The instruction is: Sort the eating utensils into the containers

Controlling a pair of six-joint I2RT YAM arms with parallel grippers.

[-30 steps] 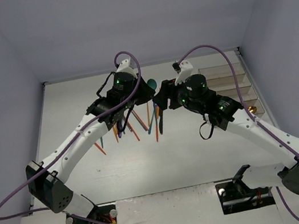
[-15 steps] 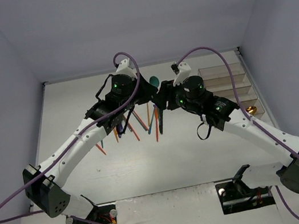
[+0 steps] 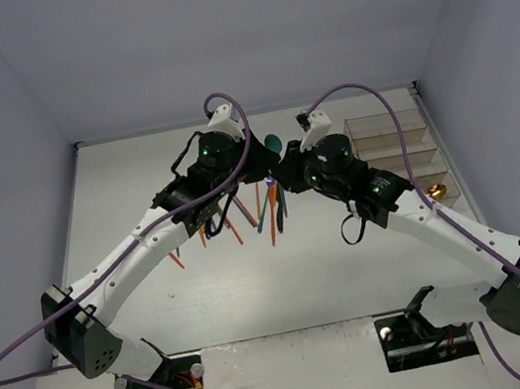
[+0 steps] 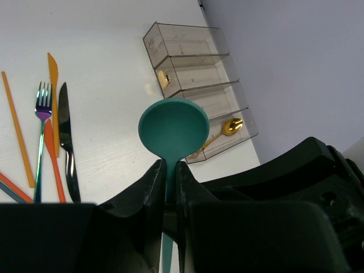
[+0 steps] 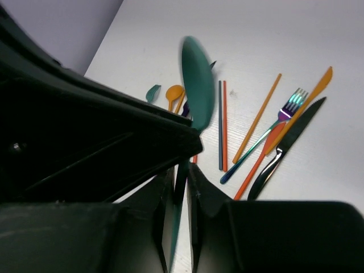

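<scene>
White surface (image 3: 256, 286), pale lavender walls (image 3: 211, 32). Left of the containers (image 3: 394, 143), the left tool (image 4: 170, 170) and right tool (image 5: 181, 176) are both pinched tight on one teal spoon (image 4: 173, 128), held aloft. Unlike the right wrist view, the left shows a gold spoon (image 4: 230, 126) in their end bin.

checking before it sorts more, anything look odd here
The teal spoon hangs above the table with both grippers on it: left gripper clamped below the bowl, right gripper closed around the handle. Probably a handover.
</scene>
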